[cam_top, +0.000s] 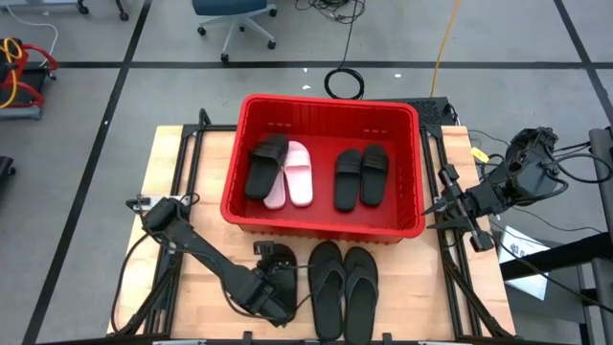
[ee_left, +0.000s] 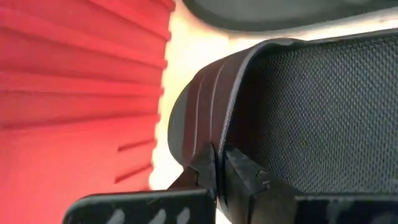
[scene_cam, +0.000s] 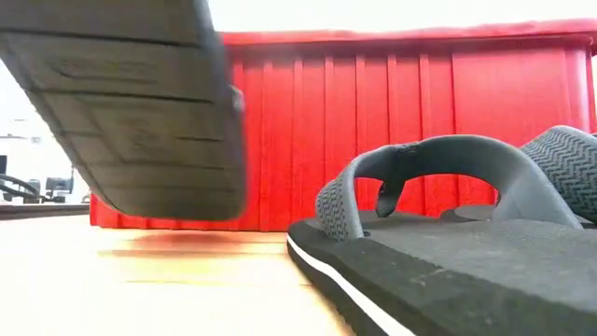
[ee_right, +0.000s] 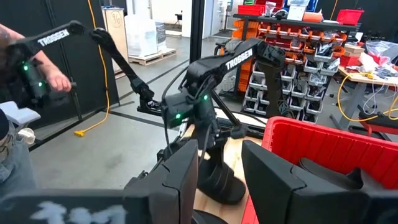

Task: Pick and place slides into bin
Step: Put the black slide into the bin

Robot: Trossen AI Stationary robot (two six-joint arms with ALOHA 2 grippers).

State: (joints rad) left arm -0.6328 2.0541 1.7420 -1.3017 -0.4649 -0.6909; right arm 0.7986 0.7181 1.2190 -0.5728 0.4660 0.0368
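Note:
My left gripper point(cam_top: 271, 287) is near the table's front edge, just in front of the red bin point(cam_top: 326, 228), shut on a black wide-strap slide point(cam_top: 285, 268). In the low view that slide's ribbed sole point(scene_cam: 121, 103) hangs tilted above the wood. The black thong flip-flop pair point(cam_top: 343, 287) lies sole-down on the table to its right. In the bin lie one black slide point(cam_top: 266, 165), the pink pair point(cam_top: 294, 174) and a black pair point(cam_top: 361, 177). My right gripper point(ee_right: 217, 180) is open and empty at the table's right edge. My left gripper pinches the slide's wide strap point(ee_left: 205, 106) at its edge point(ee_left: 217, 152), one finger point(ee_left: 202, 167) on the strap's outer face and one finger point(ee_left: 242, 169) under the strap over the textured footbed. The slide is lifted clear of the table and tilted.
The bin's ribbed near wall point(scene_cam: 373, 121) stands right behind the lifted slide. Bare wood point(cam_top: 192, 192) lies left of the bin. A person's hand point(ee_right: 53, 74) shows in the room beyond the table, and a cable coil point(cam_top: 343, 83) lies on the floor behind the bin.

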